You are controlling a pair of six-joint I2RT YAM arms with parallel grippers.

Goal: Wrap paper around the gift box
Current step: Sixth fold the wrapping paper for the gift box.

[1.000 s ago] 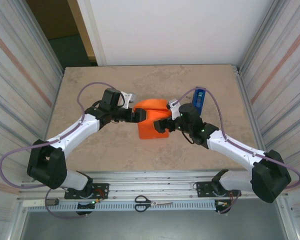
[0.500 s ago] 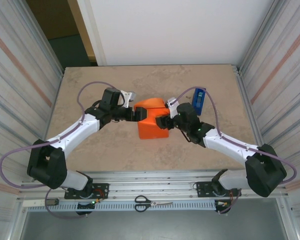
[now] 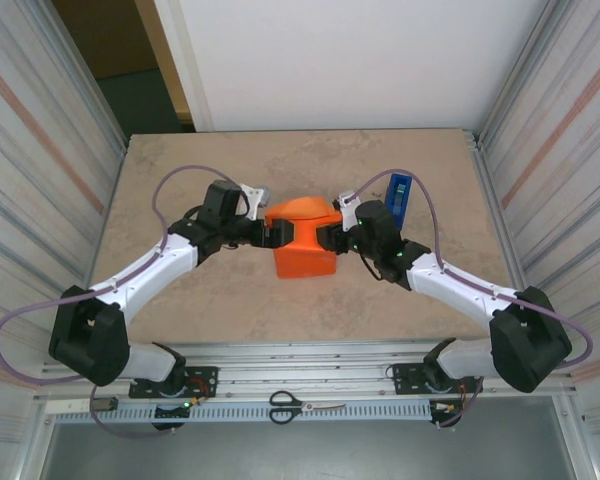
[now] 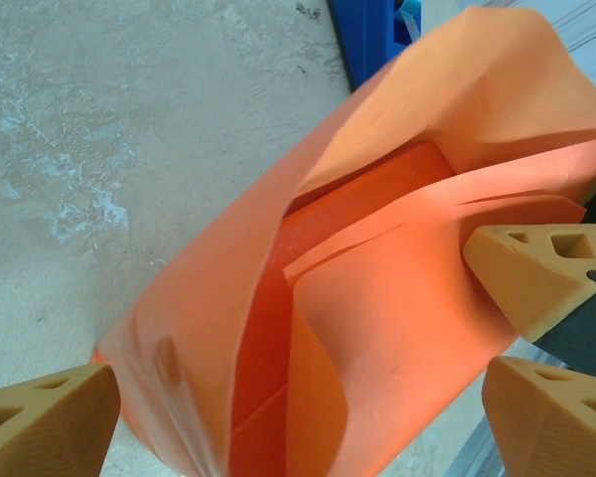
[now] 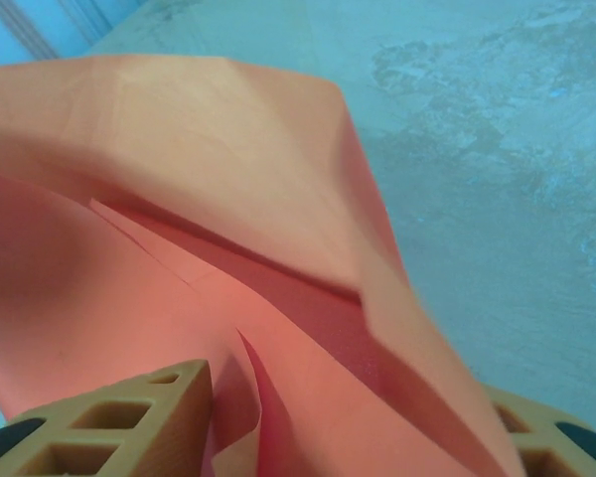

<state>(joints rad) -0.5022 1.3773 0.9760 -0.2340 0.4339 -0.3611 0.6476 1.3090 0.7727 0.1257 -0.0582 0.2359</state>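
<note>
The orange paper sits folded into a parcel at mid-table. The gift box is almost hidden inside it; a deeper red face shows through the open end. My left gripper stands open at the parcel's left end, its fingers wide on either side of the loose flaps. My right gripper is at the right end, jaws partly drawn in around loose folds of paper, which are not visibly pinched. One of its fingers rests against the paper in the left wrist view.
A blue tape dispenser stands just behind the right gripper, close to the parcel's far corner. Scissors lie on the rail below the table's near edge. Metal walls flank the table on both sides.
The right gripper has moved up toward the parcel's right end and its jaws have narrowed around the paper. The left gripper has opened a little wider.
</note>
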